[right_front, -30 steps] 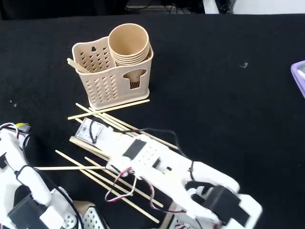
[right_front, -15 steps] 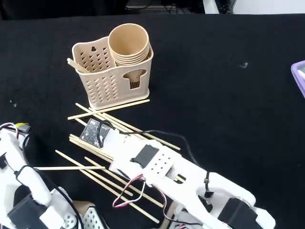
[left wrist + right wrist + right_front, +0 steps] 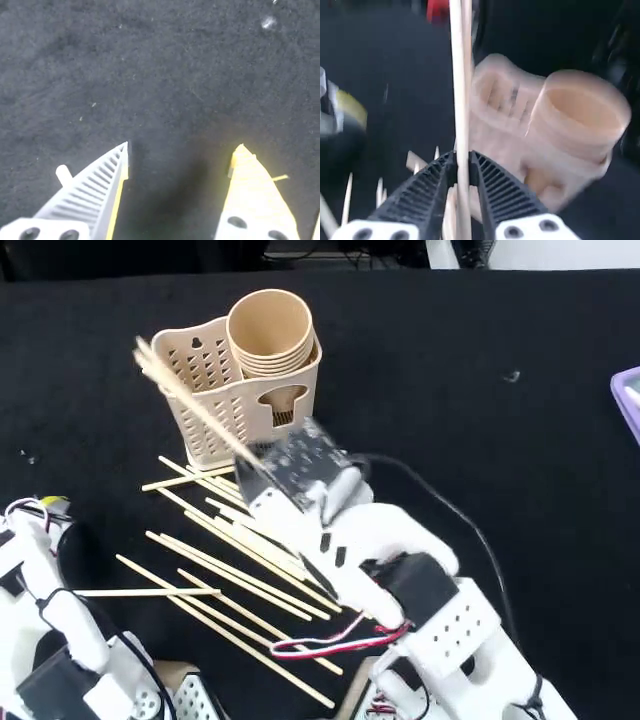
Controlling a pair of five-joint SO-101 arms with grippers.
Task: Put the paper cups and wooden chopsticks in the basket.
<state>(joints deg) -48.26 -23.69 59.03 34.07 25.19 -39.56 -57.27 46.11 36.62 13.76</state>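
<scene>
Paper cups (image 3: 270, 328): done. They sit nested as one stack in the right-hand compartment of the basket (image 3: 215, 418), as seen from the high view.

Chopsticks: mostly not done. Approx a dozen loose chopsticks (image 3: 235, 562) lie scattered on the black table (image 3: 450, 390) in front of the basket, some crossing each other, a few w/ ends right at the basket's foot.

Right gripper (image 3: 461, 159) is clenched on the held chopsticks (image 3: 460, 75), likely a pair, but exact count is hard to tell. They are off the table and slant up across the basket's front, w/ top ends near the rim of its left, perforated compartment. They are not in yet. At least one stick already stands in that compartment.

Left gripper (image 3: 182, 150) has its fingers spread wide w/ nothing between them, low over bare cloth, well apart from basket but w/ stick ends close by.

Judgement: approx half done. The held sticks need tipping into the left compartment, then the whole pile on the table is left to do.
</scene>
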